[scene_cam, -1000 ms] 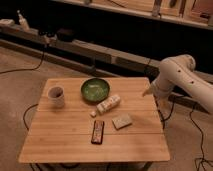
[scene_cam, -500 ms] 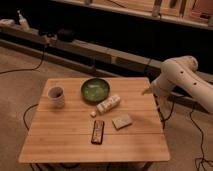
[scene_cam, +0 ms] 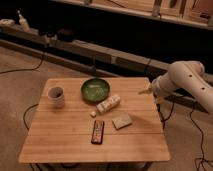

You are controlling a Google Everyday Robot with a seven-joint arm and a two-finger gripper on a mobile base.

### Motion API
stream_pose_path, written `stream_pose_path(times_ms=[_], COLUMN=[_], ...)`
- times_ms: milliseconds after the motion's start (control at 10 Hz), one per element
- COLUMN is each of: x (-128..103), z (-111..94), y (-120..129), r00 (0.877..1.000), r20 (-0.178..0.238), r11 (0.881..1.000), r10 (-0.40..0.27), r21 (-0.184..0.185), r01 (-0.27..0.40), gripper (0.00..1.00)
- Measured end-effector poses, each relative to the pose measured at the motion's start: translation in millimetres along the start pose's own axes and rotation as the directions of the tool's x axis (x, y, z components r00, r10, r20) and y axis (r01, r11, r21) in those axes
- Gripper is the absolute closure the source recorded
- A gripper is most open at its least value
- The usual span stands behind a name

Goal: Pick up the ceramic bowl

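The ceramic bowl [scene_cam: 95, 89] is round, shallow and glossy green with a dark rim. It sits upright at the far middle of the wooden table [scene_cam: 60, 135]. A white mug [scene_cam: 56, 96] with a dark inside stands to its left. My gripper [scene_cam: 146, 91] hangs at the end of the white arm [scene_cam: 187, 80] over the table's far right edge, well to the right of the bowl and apart from it.
A white bottle [scene_cam: 108, 104] lies just in front of the bowl. A small white cube [scene_cam: 93, 114], a dark bar [scene_cam: 98, 132] and a tan block [scene_cam: 121, 121] lie in the table's middle. Cables run on the floor. A dark shelf wall stands behind.
The arm and gripper have shifted very slightly. The things on the table have not moved.
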Motion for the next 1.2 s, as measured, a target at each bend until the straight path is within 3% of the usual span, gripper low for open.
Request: stream_pose_path(times_ms=[400,600,900,1200], x=[3.5,30.8,70.4,94.6], z=[1.1,12.8,35.6,71.8], y=[-1.6,-16.9,-49.3,-97.2], r00=[1.0,0.998,0.992,0.976], r20=[-0.005,-0.028,-0.039,-0.044], r11=[1.0,0.997,0.985,0.954], r10=[-0.028,-0.062,-0.117,-0.213], r21=[0.014,0.037,0.122,0.206], r01=[0.028,0.063,0.121,0.217], gripper=[0.35,0.35,0.35,0.35])
